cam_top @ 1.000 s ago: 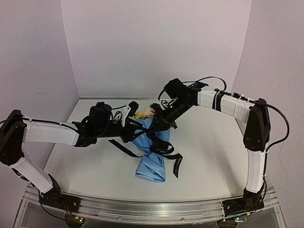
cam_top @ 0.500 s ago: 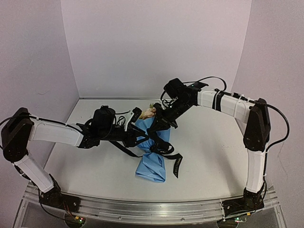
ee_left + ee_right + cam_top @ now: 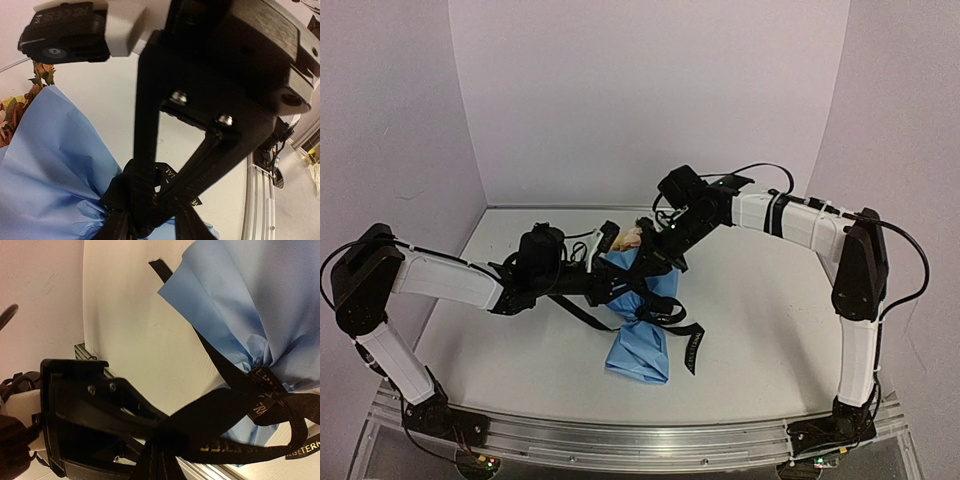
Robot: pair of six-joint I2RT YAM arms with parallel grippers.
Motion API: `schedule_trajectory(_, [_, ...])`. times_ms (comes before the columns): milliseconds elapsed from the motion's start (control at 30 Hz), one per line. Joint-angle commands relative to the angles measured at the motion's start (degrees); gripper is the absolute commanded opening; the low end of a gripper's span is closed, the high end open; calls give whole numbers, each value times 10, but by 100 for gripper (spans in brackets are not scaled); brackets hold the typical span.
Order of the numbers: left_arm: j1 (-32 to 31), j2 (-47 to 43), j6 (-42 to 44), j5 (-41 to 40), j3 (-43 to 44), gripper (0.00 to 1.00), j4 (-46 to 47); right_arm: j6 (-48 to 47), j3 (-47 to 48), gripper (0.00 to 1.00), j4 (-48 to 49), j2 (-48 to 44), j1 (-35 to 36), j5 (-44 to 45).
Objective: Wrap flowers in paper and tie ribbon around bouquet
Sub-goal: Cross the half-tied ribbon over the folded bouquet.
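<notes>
Right end effector (image 3: 157, 437): pressed together on the ribbon (image 3: 235, 405); the black strands bunch at its tips and run taut to the waist of the bouquet (image 3: 638, 350).
Left end effector (image 3: 156, 194): tips close together at the ribbon knot on the waist; it is black against black, so I cannot tell whether it pinches the ribbon.
Bouquet position: lying on the table (image 3: 770, 330) between the two arms, wide rim toward the far wall, short lower end toward the arm bases.
Paper (image 3: 45, 165): light blue, creased where the ribbon cinches it, flaring on either side of the waist.
Flowers (image 3: 628, 238): yellow, pink and rust blooms at the far rim, just beside the right end effector.
Ribbon tails: one with pale lettering lies on the table right of the waist; another trails left beneath the left arm.
</notes>
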Motion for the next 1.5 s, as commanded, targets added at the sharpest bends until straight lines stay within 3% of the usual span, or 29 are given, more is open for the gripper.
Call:
schedule_trajectory(0, [2,7,-8,7,14,15,21,-1,-1,0,12,-7,4,11])
schedule_trajectory(100, [2,-3,-8,-6,10,0,-17,-28,-33,2,13,-33,4,33])
schedule_trajectory(167, [2,-21,-13,-35,-9,0,-33,-56,-62,15,11,-64,4,56])
schedule_trajectory(267, [2,-60,-24,-89,-35,0,-64,-115,-121,26,12,-110,4,84])
schedule_trajectory(367, [2,-86,-39,-132,-54,0,-94,-170,-195,34,34,-160,4,114])
schedule_trajectory(467, [2,-103,-60,-173,-64,0,-123,-212,-295,38,119,-204,4,140])
schedule_trajectory(633, [2,-113,-77,-188,-75,0,-130,-295,-431,37,306,-225,12,165])
schedule_trajectory(900, [5,-102,-74,-196,-54,0,-141,-402,-458,36,451,-155,34,181])
schedule_trajectory(967, [7,-100,-75,-193,-51,0,-144,-441,-452,36,460,-141,39,193])
schedule_trajectory(1233, [23,-97,-83,-190,-40,0,-159,-452,-452,29,466,-125,47,192])
schedule_trajectory(1467, [32,-99,-88,-175,-34,0,-166,-442,-453,16,465,-113,52,203])
